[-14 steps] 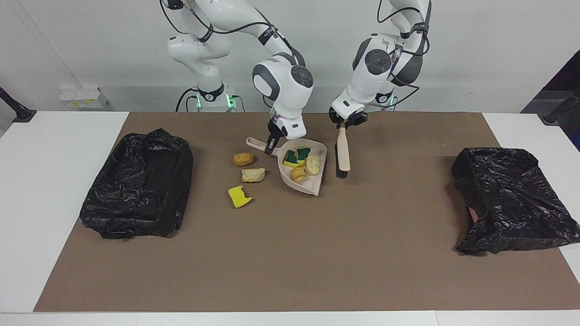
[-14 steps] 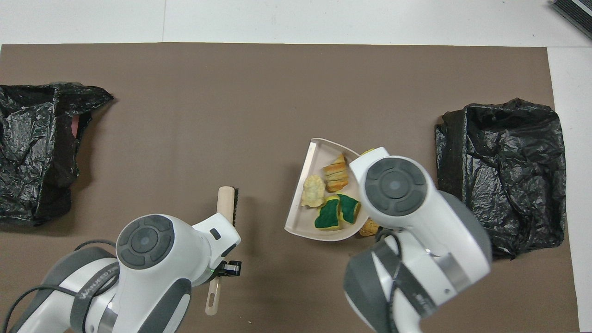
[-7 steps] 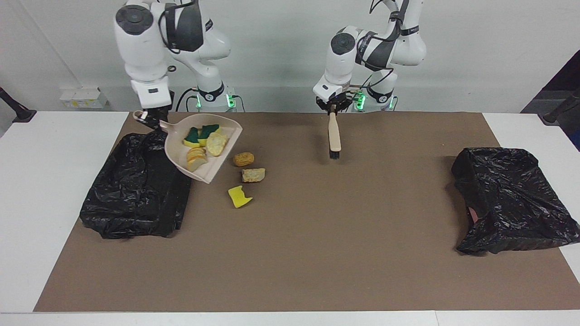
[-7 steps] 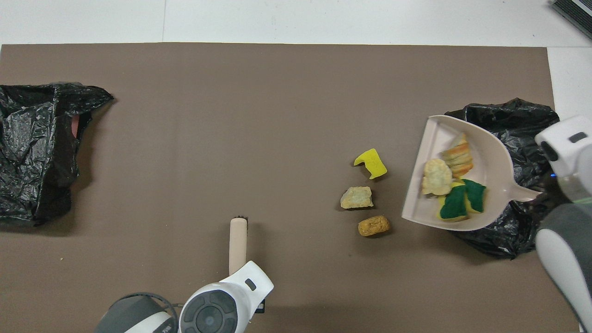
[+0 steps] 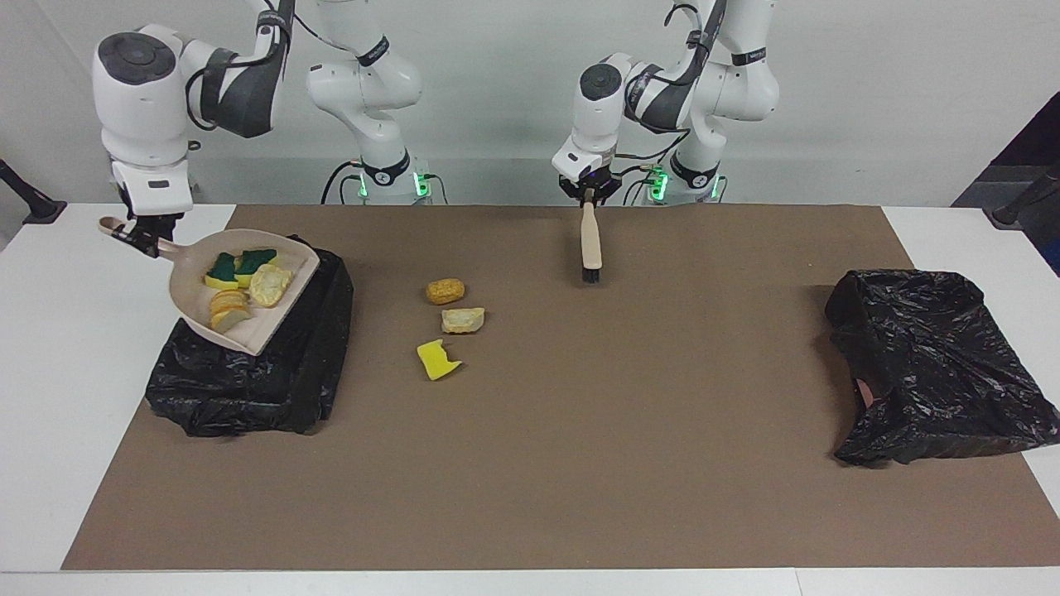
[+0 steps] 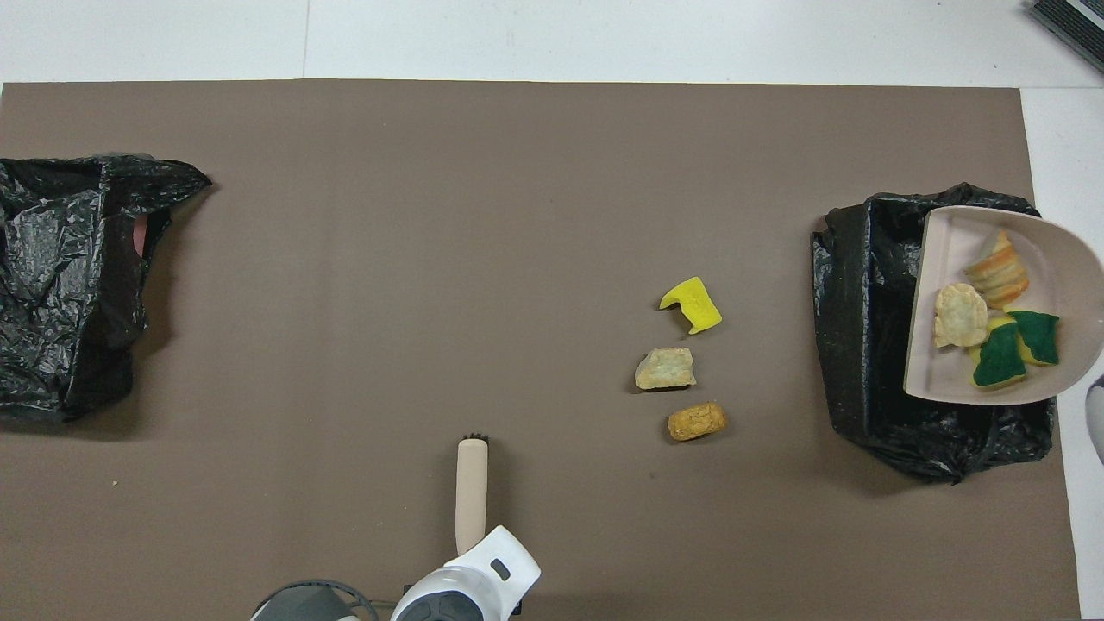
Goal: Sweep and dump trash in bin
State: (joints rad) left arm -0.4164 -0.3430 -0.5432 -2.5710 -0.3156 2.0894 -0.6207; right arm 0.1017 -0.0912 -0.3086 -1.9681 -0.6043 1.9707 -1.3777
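Four scraps ride in the dustpan (image 5: pixel 248 298), which the right claw (image 5: pixel 142 234) has clamped by its handle and holds over the black-lined bin (image 5: pixel 248 389) at the right arm's end of the table (image 5: pixel 50 372): two green-backed sponge bits (image 5: pixel 238 266), a pale chunk (image 5: pixel 269 284) and a striped bread piece (image 5: pixel 225 302). Three more scraps lie on the brown mat (image 5: pixel 580 430) near the middle: an orange chunk (image 5: pixel 445 290), a tan chunk (image 5: pixel 463 319) and a yellow sponge bit (image 5: pixel 437 360), well apart from the pan. The step in hand looks like the dump, and doing it well likely means tipping the pan's open lip downward while that lip sits above the bin's hollow rather than its crumpled rim; in the overhead view the pan (image 6: pixel 992 302) overlaps the bin (image 6: pixel 862 345) on the side away from the mat's centre, so the lip may want to come slightly inward first. A slow tilt should let the light sponge slide instead of bouncing off the bag. The left claw (image 5: pixel 589 194) is closed on the handle of the brush (image 5: pixel 590 244), which hangs bristles-down close above the mat's edge nearest the robots, waiting. Another black bag (image 5: pixel 936 364) sits at the left arm's end, unused for now.
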